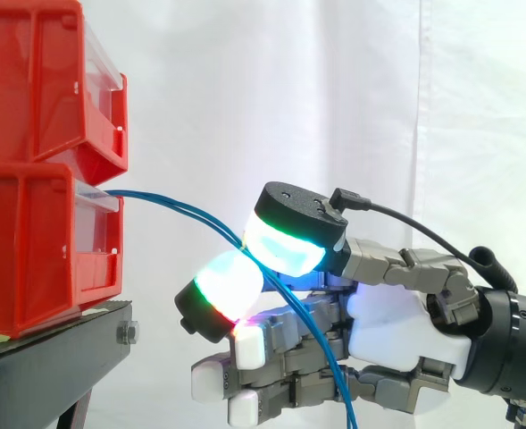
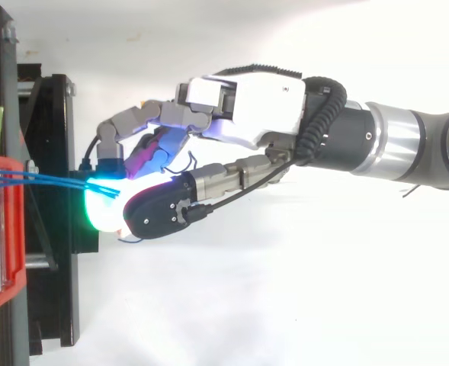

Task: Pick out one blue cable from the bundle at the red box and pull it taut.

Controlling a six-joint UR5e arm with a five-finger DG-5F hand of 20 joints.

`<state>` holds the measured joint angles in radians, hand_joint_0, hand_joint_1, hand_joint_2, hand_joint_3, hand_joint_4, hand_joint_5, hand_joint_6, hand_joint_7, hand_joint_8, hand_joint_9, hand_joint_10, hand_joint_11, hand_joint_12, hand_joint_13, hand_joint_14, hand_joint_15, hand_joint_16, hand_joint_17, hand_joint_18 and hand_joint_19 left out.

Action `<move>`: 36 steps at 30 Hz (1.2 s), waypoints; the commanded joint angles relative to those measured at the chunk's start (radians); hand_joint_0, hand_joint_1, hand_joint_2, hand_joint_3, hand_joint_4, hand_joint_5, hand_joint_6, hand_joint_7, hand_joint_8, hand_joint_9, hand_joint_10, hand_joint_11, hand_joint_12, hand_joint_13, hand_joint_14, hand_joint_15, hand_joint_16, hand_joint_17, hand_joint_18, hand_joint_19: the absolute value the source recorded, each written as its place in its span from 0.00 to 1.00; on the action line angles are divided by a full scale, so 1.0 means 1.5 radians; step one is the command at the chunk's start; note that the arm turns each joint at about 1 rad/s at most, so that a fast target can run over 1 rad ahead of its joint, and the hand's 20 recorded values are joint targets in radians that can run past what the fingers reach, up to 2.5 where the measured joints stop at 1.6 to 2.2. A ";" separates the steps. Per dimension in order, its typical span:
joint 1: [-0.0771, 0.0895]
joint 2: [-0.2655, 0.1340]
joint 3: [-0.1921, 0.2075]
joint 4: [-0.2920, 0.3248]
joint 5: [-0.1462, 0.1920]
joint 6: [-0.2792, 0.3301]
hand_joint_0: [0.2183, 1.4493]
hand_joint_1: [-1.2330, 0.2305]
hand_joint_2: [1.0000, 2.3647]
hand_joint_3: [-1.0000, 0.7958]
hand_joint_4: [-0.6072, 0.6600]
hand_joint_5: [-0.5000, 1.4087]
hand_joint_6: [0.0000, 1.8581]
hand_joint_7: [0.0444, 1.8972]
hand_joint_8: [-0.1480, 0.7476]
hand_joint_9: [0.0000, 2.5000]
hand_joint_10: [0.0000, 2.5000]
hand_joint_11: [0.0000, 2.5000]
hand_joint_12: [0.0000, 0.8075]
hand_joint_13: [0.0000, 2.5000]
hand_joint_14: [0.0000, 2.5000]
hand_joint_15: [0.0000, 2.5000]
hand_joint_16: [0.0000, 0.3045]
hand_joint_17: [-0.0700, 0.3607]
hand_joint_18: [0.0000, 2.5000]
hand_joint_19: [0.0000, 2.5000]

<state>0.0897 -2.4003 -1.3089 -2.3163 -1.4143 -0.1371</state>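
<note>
Strands of thin blue cable (image 1: 178, 206) are seen leaving the front of the lower red plastic box (image 1: 30, 250). They run outward and downward in a shallow curve, clear of the stand, until they are met by the hand (image 1: 396, 322). Two strands can be told apart in the side view. In the top view a small fan of strands (image 2: 49, 180) is drawn together toward the glowing pads. The fingers (image 1: 227, 286) are closed against the thumb, with the strands clamped between the pads, and below the pinch the cable hangs down past the palm. The other fingers are held lower and carry nothing.

The grasping step is judged to be in hand, with the pulling not yet done: the run from box to pinch is bowed rather than straight. More than one strand appears to be caught. A single strand would therefore need to be kept and the rest shed before the hand is drawn steadily away from the box until the bow is taken out.

The lower box is stacked under a second red plastic box (image 1: 39, 80) on a black metal stand (image 1: 48, 366). A white curtain (image 1: 334, 89) is hung behind, and a plain white surface (image 2: 285, 305) is seen beneath.
</note>
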 commanded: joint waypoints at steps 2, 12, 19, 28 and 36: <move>0.000 0.001 0.001 0.000 0.000 -0.015 0.31 0.45 0.01 0.52 0.63 0.20 0.42 0.57 0.49 0.42 0.01 0.15 0.43 0.32 0.00 0.11 0.17 0.44 0.27 0.22; -0.005 0.001 0.010 -0.007 -0.016 -0.015 0.31 0.45 0.02 0.53 0.65 0.18 0.45 0.56 0.49 0.41 0.01 0.19 0.42 0.31 0.00 0.12 0.17 0.43 0.26 0.23; -0.010 0.004 0.019 -0.033 -0.038 -0.016 0.31 0.44 0.02 0.53 0.66 0.18 0.45 0.56 0.49 0.41 0.01 0.20 0.42 0.31 0.01 0.12 0.17 0.43 0.25 0.23; -0.016 0.020 0.022 -0.061 -0.038 -0.042 0.31 0.42 0.01 0.53 0.67 0.18 0.46 0.56 0.50 0.41 0.01 0.21 0.43 0.31 0.00 0.12 0.17 0.43 0.25 0.23; -0.020 0.044 0.022 -0.101 -0.038 -0.068 0.31 0.36 0.02 0.50 0.66 0.18 0.46 0.57 0.49 0.41 0.01 0.22 0.41 0.30 0.01 0.13 0.16 0.41 0.24 0.23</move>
<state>0.0618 -2.3456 -1.2763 -2.4491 -1.4711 -0.2295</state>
